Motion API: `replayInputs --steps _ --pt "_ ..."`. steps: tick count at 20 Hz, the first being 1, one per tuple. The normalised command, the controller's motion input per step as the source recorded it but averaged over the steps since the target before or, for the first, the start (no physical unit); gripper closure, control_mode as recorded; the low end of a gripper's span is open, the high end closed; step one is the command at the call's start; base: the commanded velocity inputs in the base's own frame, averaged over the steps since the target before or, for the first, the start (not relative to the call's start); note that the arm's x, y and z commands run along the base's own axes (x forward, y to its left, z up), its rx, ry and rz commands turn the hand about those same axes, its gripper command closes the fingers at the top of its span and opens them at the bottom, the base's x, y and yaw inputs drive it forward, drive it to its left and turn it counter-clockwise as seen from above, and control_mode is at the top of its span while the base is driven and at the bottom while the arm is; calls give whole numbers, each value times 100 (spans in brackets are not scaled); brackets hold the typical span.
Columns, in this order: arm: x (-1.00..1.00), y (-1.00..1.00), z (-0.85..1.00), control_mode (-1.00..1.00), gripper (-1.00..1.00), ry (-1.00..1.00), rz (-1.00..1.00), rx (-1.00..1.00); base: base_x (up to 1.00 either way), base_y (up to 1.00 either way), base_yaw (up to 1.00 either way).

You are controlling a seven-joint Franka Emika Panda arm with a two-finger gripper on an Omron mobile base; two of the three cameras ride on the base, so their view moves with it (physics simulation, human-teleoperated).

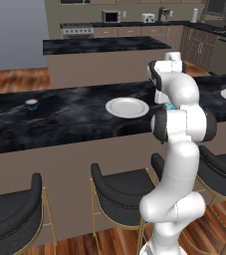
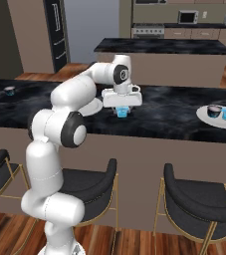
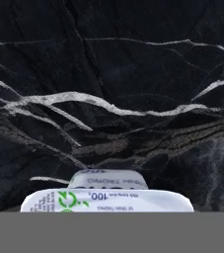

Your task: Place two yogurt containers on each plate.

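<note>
One plate (image 2: 219,118) carries two yogurt containers; the nearer plate (image 1: 127,107) sits bare. Fingers (image 2: 121,110) straddle a blue cup (image 2: 122,111) on the table (image 2: 174,119); grip unclear. A dark cup (image 1: 31,104) waits far off.

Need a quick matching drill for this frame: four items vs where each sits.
Items:
1. light blue cup
2. dark cup
3. near plate
4. far plate

Places:
A. carrying two cups
B. alone at the counter's left end
C. bare, beside the arm
D. under the gripper, between its fingers

Pairs: 1-D, 2-B, 3-C, 4-A
</note>
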Motion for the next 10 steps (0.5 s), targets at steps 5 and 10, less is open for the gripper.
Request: replayInputs --steps 5,10 --pt "0 5 10 -100 100 0 0 -4 0 0 0" --pt "-6 58 71 -100 100 -6 0 -3 0 0 0"
